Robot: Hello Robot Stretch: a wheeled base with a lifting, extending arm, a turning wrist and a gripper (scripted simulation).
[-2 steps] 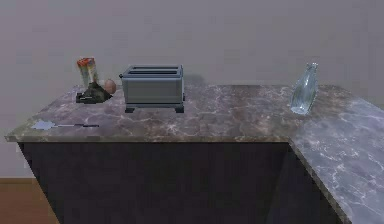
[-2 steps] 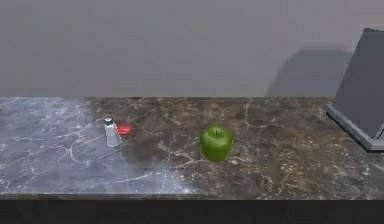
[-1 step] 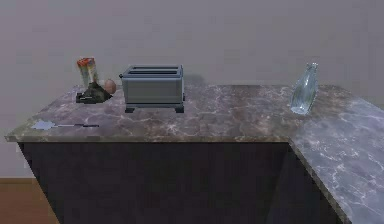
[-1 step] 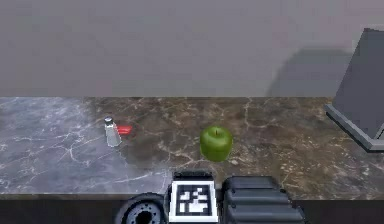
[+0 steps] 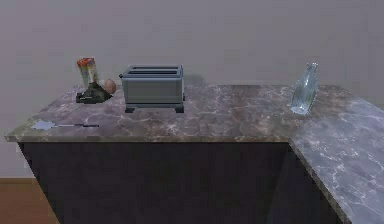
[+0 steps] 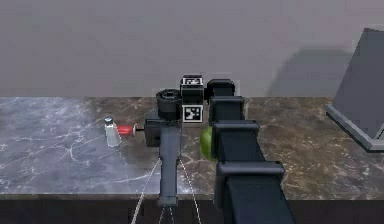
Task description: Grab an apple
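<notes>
Work starts at the tool (image 6: pixel 162 165), a dark part with thin fingers at the far end of the arm (image 6: pixel 250 175). The arm is a dark square bar. It is stretched out over the bench (image 6: pixel 50 150), I think so the tool can get near the things on it. I cannot tell how wide the tool is, or if it has anything in it, because things sit on the bench right by it. Just beside the arm a round green thing (image 6: pixel 207 140) peeks out, partly hidden. From its shape and colour I think it is the apple, lying on the bench close to the tool. On the tool's other side is a small red thing (image 6: pixel 125 129), too small to name. Next to that a little pale shaker (image 6: pixel 110 131) stands up on its flat bottom. The bench top looks like smooth stone, brown and grey with swirly marks. At the arm side view's right stands a big flat grey thing (image 6: pixel 360 85). In the forward view a boxy grey toaster (image 5: pixel 152 86) sits back by the wall, likely to keep it out of the way. A small round reddish thing (image 5: pixel 110 86) lies beside it, and a clear bottle (image 5: pixel 306 90) stands tall near the corner.
</notes>
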